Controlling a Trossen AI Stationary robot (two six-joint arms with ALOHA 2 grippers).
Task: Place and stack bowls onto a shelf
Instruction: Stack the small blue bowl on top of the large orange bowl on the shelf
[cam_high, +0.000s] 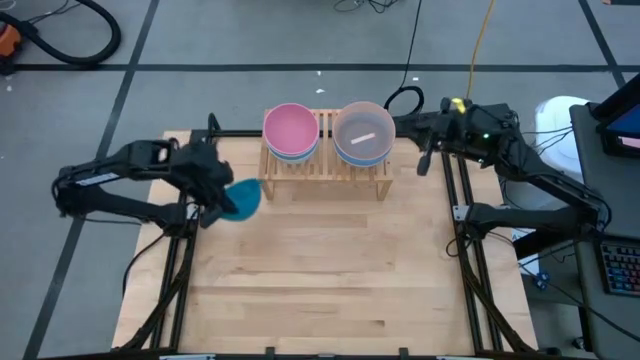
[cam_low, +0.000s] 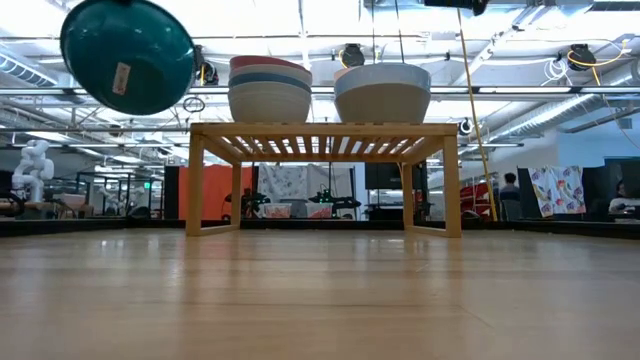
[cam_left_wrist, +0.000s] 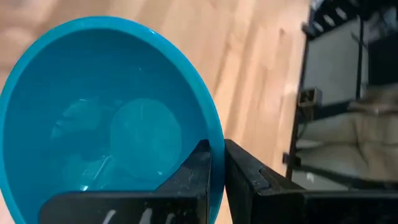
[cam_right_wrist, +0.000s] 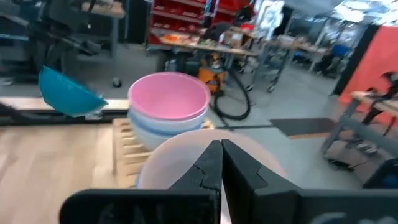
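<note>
A teal bowl (cam_high: 243, 200) (cam_low: 128, 55) hangs tilted in the air off the shelf's left end, held by my left gripper (cam_high: 221, 203) (cam_left_wrist: 217, 168). The light-wood slatted shelf (cam_high: 325, 172) (cam_low: 325, 130) stands at the table's far side and carries two stacks. The left stack (cam_high: 291, 131) (cam_right_wrist: 169, 102) has a pink bowl on top of pale blue ones. The right stack (cam_high: 362, 133) (cam_low: 382, 92) has a pale grey-pink bowl on top. My right gripper (cam_high: 424, 158) (cam_right_wrist: 221, 165) is shut and hovers just off the shelf's right end, beside that stack. My left gripper pinches the teal bowl's rim (cam_left_wrist: 214, 140), with one finger (cam_left_wrist: 196, 177) inside the bowl and the other finger (cam_left_wrist: 258, 183) outside its wall. The bowl is lifted clear of the table and tilted, its stickered underside (cam_low: 122, 78) facing down and toward the near edge.
Bare wooden tabletop (cam_high: 320, 270) stretches from the shelf to the near edge. Black frame rails (cam_high: 465, 250) run along both table sides. Cables and a workbench lie on the floor beyond the table.
</note>
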